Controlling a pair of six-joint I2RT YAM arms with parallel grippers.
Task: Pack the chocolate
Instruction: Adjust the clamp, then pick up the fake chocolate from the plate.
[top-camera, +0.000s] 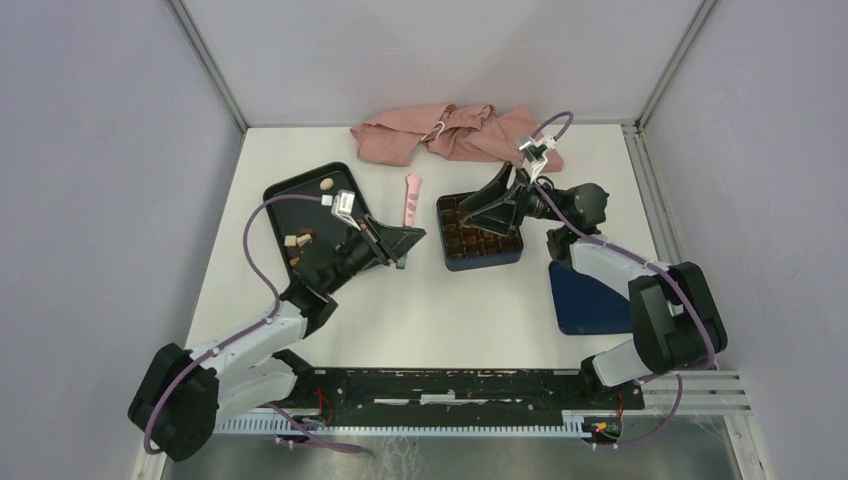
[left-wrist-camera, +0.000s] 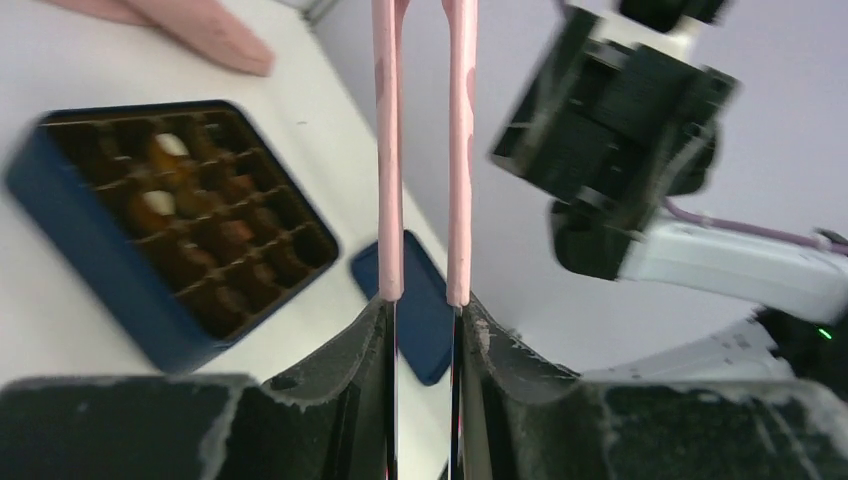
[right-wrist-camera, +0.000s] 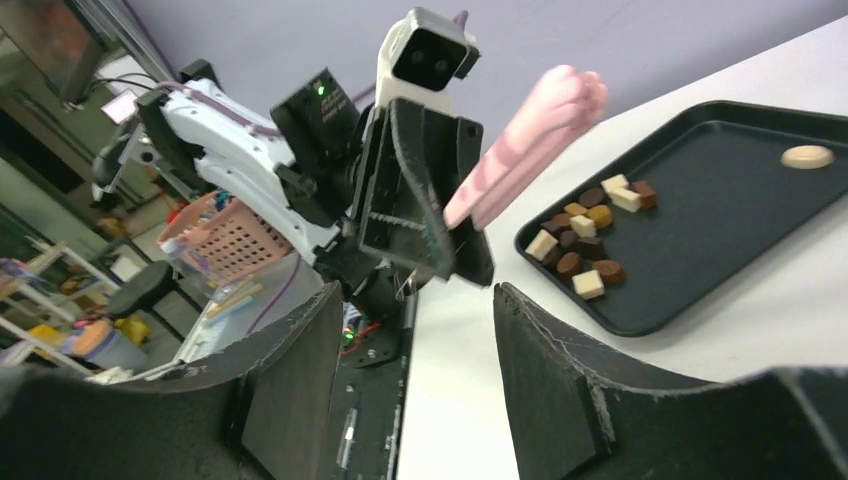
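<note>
Black tray (top-camera: 322, 178) at left bears loose chocolate (right-wrist-camera: 583, 226), its pieces clearest from the right wrist; left gripper (left-wrist-camera: 425, 308) pinches pink tongs (left-wrist-camera: 388, 150), their two arms separate only in its own view; blue gridded box (left-wrist-camera: 90, 240), partly filled with pieces; right gripper (right-wrist-camera: 418, 300) spread, holding nothing, over the box overhead; blue lid (top-camera: 585, 300) rightmost.

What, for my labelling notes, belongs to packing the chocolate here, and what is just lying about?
Job in hand: chocolate pieces, black tray, blue box with gridded insert, blue lid, pink tongs.
Lying about: pink cloth.
</note>
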